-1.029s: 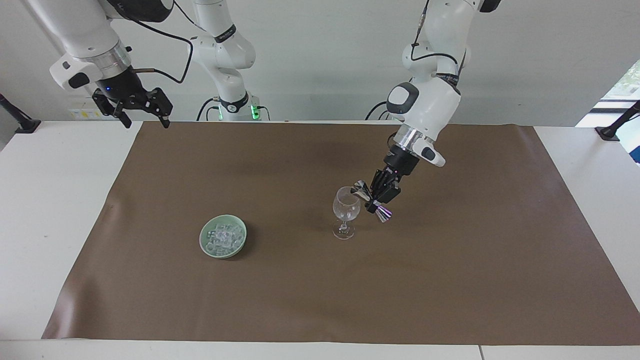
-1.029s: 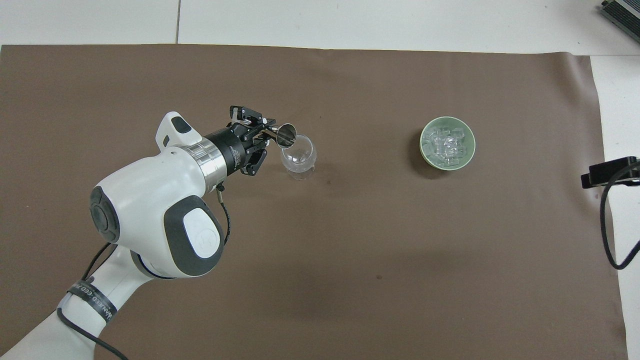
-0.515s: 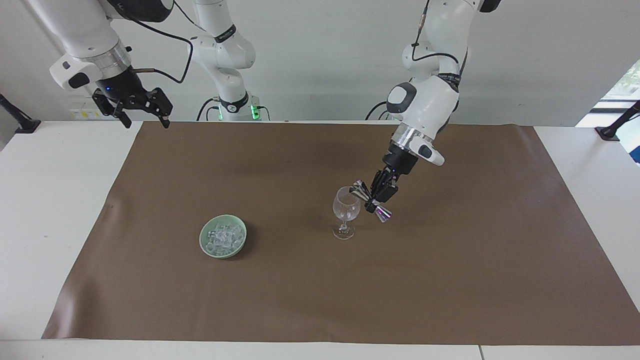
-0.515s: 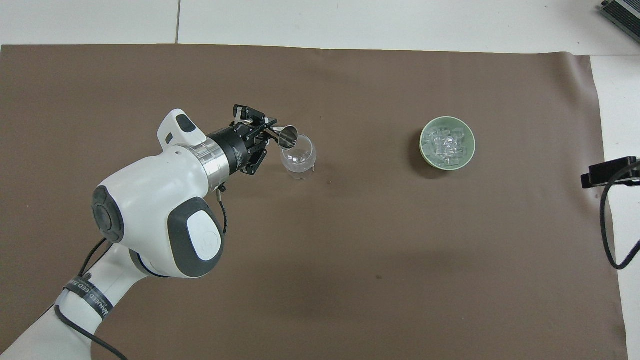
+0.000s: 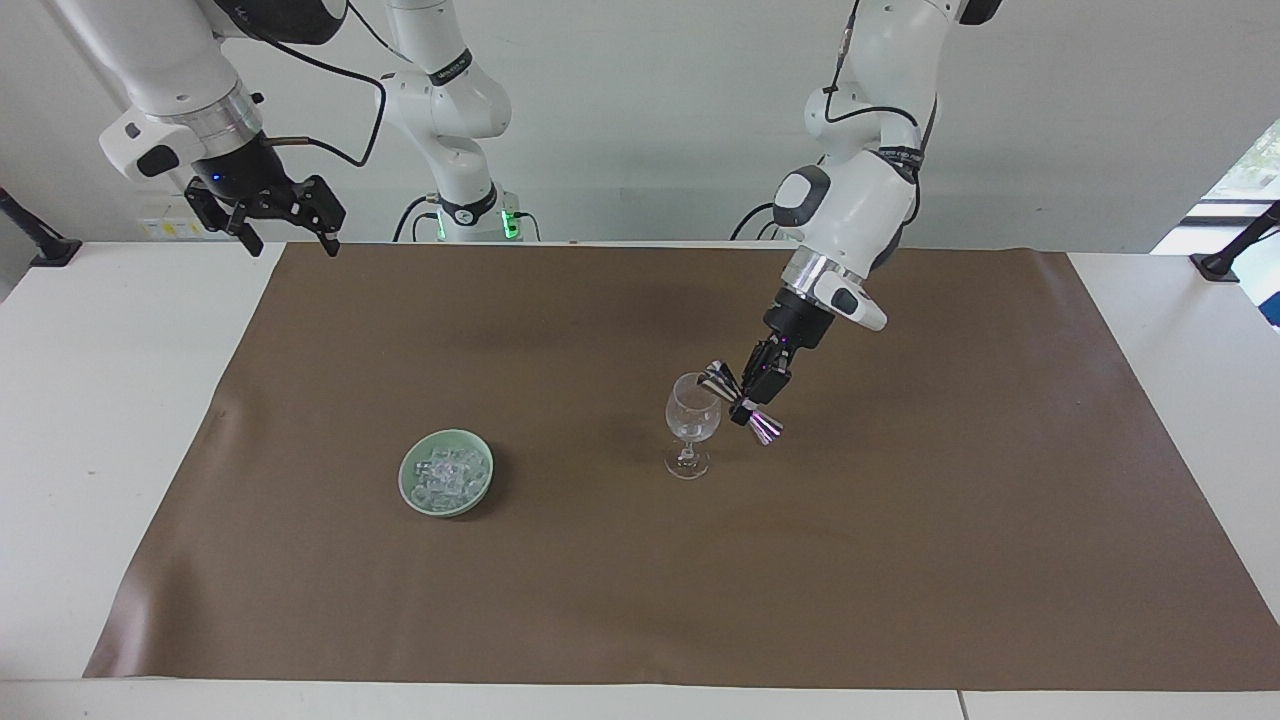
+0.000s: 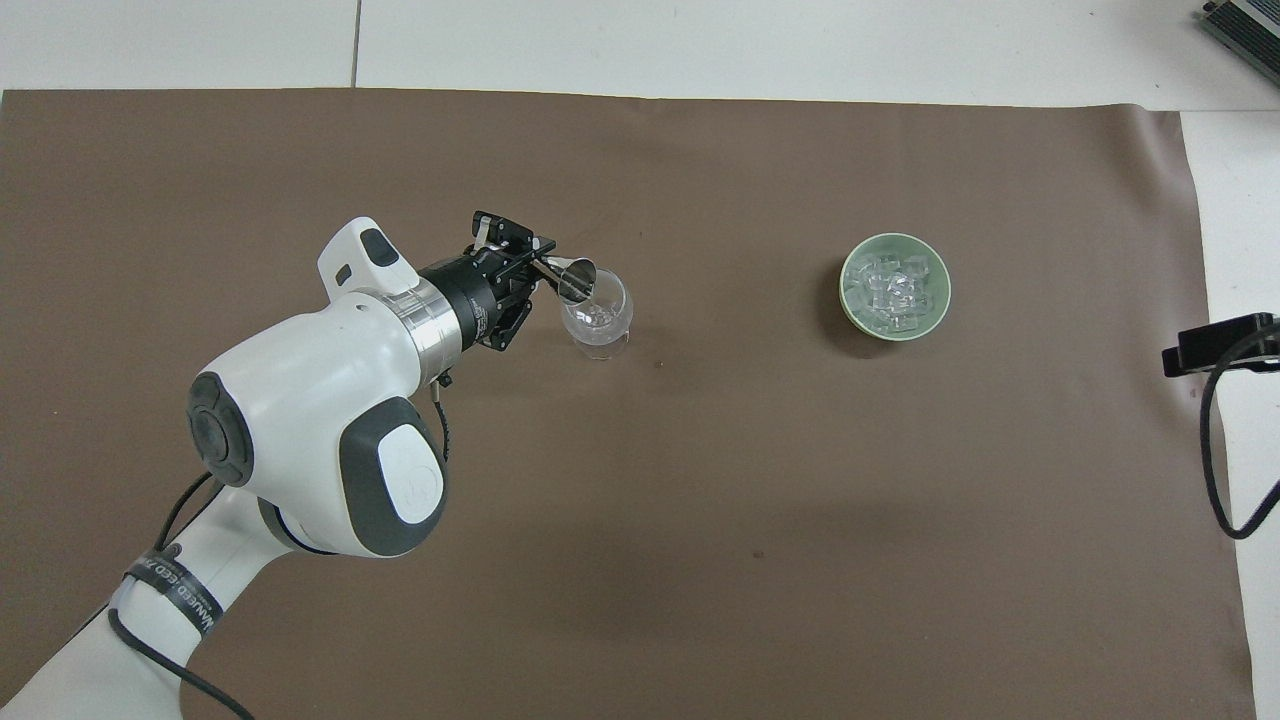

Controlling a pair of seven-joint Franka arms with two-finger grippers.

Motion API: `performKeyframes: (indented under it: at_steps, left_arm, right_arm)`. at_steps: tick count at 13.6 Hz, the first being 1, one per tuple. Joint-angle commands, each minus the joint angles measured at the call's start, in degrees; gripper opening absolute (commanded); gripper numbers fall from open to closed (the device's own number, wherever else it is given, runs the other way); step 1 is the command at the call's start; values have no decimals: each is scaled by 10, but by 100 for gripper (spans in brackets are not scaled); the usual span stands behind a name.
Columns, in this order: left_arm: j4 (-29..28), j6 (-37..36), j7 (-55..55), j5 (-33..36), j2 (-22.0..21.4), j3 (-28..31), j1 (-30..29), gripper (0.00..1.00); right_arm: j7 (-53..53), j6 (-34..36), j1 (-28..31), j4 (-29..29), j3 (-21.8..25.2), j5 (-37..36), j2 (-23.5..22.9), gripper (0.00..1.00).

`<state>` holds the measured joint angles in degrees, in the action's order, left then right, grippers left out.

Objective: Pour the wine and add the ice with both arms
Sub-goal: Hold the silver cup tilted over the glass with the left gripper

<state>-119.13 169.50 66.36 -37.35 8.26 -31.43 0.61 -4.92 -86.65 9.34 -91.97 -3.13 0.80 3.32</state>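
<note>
**A:** Status?

**B:** I've got the left end effector (image 5: 748, 404) clamped on the steel jigger (image 5: 741, 402), tipped over the wine glass (image 5: 692, 424), one cone mouth at the rim. So I'd call it mid-pour. Can't see any liquid colour in the glass, so can't say how much went in.

**A:** Ice?

**B:** Not started, I reckon. The ice (image 5: 446, 478) sits heaped in the green dish (image 5: 410, 490), on the brown mat (image 5: 900, 560), toward the right arm's end of the surface, a bit farther from the robots than the glass, well apart from it. No cubes in the glass that I can make out.

**A:** Right arm?

**B:** Waiting. The right end effector (image 5: 285, 236) is up over its own end of the surface, about midway between front and back, fingers apart, nothing in it.

**A:** Counts?

**B:** 2 arms, 1 glass, 1 jigger, 1 dish, 1 mat. Cubes: many, too jumbled to count. No bottle in view.

**A:** Left to do?

**B:** My guess: finish pour, put the jigger down, then the ice goes to the glass.
</note>
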Motion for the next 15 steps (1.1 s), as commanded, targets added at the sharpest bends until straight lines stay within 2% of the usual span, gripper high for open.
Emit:
performKeyframes:
  at_steps: [1, 15]
  left_arm:
    - [-14, 10, -8, 9, -14, 5, 4, 0]
    - [-13, 12, -8, 56, -15, 7, 3, 0]
  right_arm:
    - [-4, -2, 2, 3, -1, 8, -2, 100]
    - [-4, -2, 2, 3, -1, 8, -2, 100]
